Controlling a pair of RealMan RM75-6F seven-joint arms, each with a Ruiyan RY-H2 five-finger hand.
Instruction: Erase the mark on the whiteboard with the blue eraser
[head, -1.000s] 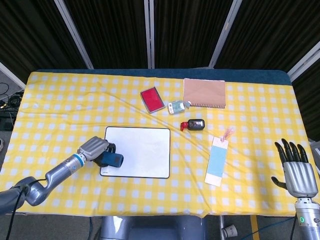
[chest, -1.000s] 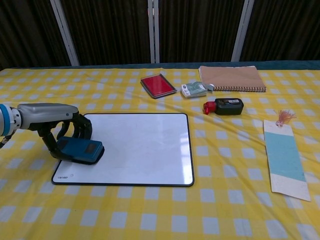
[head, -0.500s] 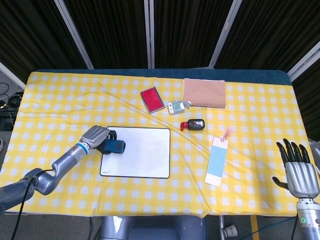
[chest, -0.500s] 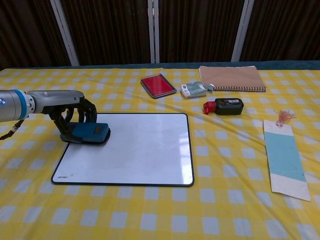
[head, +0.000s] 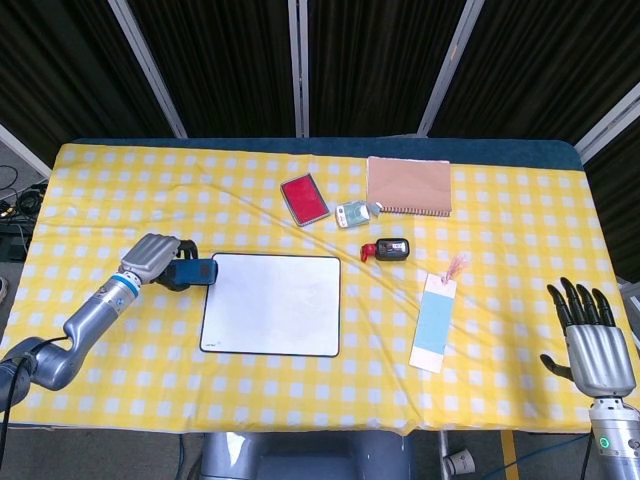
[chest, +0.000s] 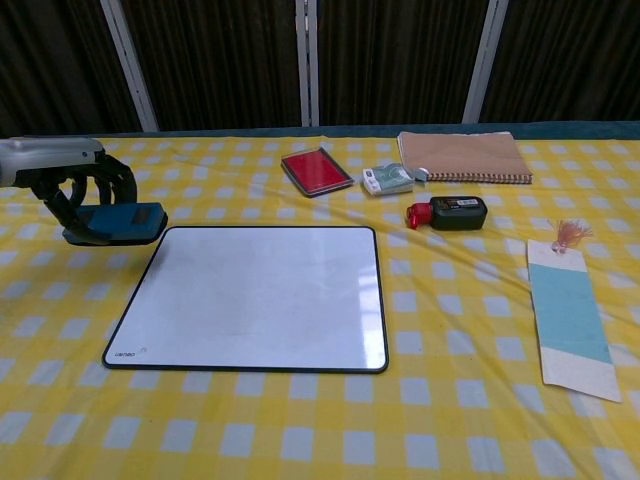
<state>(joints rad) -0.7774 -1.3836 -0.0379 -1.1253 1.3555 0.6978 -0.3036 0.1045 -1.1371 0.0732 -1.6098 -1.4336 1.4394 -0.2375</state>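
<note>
**Blue eraser held off the board's far-left corner**

Nearest to us, our right hand (head: 597, 345) stands at the near right edge of the counter (head: 120, 390), palm down, its fingers (head: 580, 303) spread and holding nothing; only the head view shows it.

Further in, the whiteboard (chest: 255, 297) lies flat on the yellow checked cloth (chest: 300, 430), left of centre. Its white face looks clean in both views, with only a small printed logo at the near-left corner. To the right, well apart from the board, a light blue bookmark (chest: 570, 315) with a pink tassel lies lengthwise.

Just beyond the board's far-left corner, our left hand (chest: 70, 175) grips the blue eraser (chest: 115, 222), fingers curled over it from above. The eraser is just outside the board's frame, held clear of the cloth.

Past the board's far-right corner lies a black device with a red end (chest: 447, 212). Farther back come a red case (chest: 316, 171), a small pale green packet (chest: 388, 179), and a tan spiral notebook (chest: 464, 157) nearest the far edge.
</note>
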